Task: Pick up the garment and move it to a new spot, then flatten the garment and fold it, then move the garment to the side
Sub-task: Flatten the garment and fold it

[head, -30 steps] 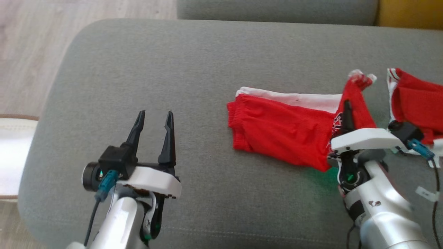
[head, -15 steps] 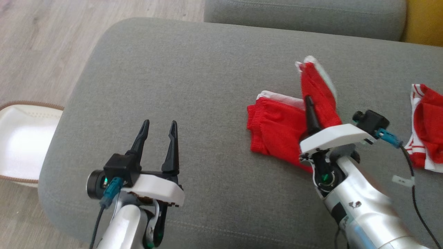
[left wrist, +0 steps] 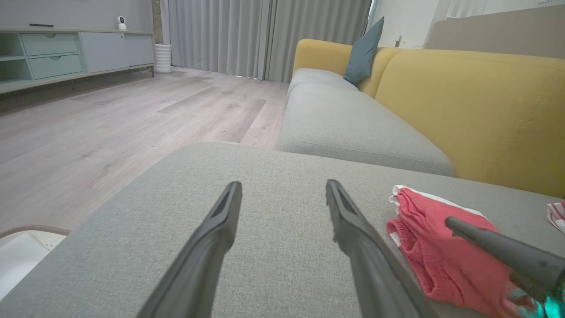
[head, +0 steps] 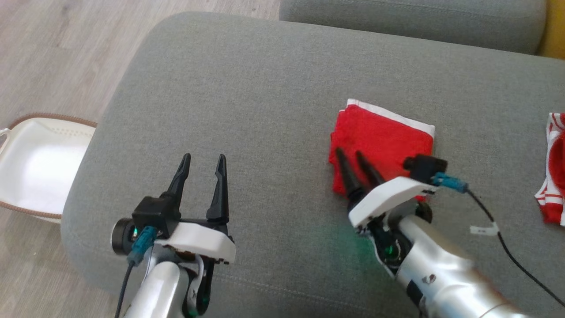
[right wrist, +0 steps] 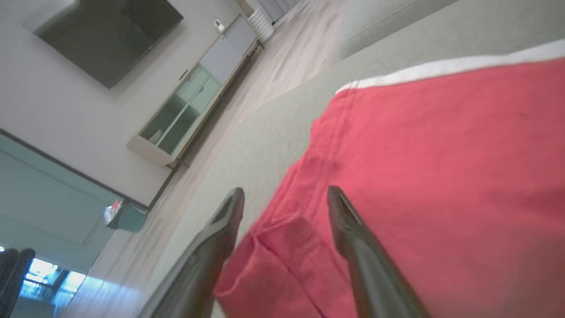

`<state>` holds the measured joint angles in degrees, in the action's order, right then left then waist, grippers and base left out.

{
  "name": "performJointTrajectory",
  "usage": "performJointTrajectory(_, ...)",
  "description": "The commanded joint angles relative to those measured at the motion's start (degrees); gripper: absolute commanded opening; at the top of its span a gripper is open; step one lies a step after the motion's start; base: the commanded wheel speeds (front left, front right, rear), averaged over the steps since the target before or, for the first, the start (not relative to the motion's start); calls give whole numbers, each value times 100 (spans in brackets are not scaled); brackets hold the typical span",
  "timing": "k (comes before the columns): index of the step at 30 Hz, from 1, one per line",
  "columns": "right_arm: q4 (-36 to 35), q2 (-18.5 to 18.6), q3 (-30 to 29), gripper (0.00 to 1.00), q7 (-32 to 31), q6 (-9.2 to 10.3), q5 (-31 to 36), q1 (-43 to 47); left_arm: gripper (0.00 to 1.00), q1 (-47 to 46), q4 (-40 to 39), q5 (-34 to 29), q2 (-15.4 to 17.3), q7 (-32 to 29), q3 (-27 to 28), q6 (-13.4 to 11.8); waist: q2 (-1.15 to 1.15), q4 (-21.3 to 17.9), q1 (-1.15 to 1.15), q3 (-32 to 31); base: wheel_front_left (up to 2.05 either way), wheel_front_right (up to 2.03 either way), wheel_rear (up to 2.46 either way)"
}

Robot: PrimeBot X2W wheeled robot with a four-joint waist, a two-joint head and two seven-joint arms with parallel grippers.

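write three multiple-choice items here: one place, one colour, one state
1. The white basket stands: A on the floor beside the cushion B on the cushion C on a table
2. The folded garment is mostly: A blue B red C green
3. The right gripper is: A shut on the garment B shut on the basket C open
1 A, it sits on the planks off the cushion's end; 2 B, red with a white edge; 3 C, its fingers stand apart at the garment's edge.
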<state>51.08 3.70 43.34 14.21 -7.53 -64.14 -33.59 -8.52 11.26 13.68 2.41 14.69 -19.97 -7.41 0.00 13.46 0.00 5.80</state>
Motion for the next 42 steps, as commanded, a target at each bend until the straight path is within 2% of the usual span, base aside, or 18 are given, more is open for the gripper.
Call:
performJointTrajectory(1, -114, -82, 145, 100, 78, 4, -41, -254, 100, -223, -166, 34, 47, 30, 146, -21, 0, 7, 0, 10, 0, 0, 0)
performJointTrajectory(7, -54, -82, 907, 100, 55, 4, -204, -273, 100, -244, -164, 82, 47, 30, 108, -62, 0, 2, 0, 23, 0, 0, 0)
performJointTrajectory(13, -34, -82, 1477, 100, -243, 4, -624, -283, 100, -266, -144, 102, 47, 30, 104, -88, 0, -67, 0, -7, 0, 0, 0)
performJointTrajectory(23, 113, -82, 1493, 100, 50, 4, -945, -792, 100, -213, -167, 26, 47, 30, 295, -70, 0, -428, 0, -155, 0, 0, 0)
performJointTrajectory(29, 81, -82, 958, 100, 75, 4, -706, -1032, 100, -176, -198, -14, 47, 30, 403, -61, 0, -693, 0, -270, 0, 0, 0)
performJointTrajectory(32, 28, -82, 404, 100, 77, 4, -298, -1074, 100, -160, -221, -31, 47, 30, 455, -59, 0, -828, 0, -328, 0, 0, 0)
performJointTrajectory(35, -18, -77, -207, 100, 77, 4, 262, -1043, 100, -150, -247, -57, 47, 30, 495, -56, 0, -943, 0, -368, 0, 0, 0)
performJointTrajectory(42, -484, 165, -1703, 100, 78, 4, 2060, -572, 100, -212, -346, -106, 47, 30, 565, -34, 0, -1155, 0, -359, 0, 0, 0)
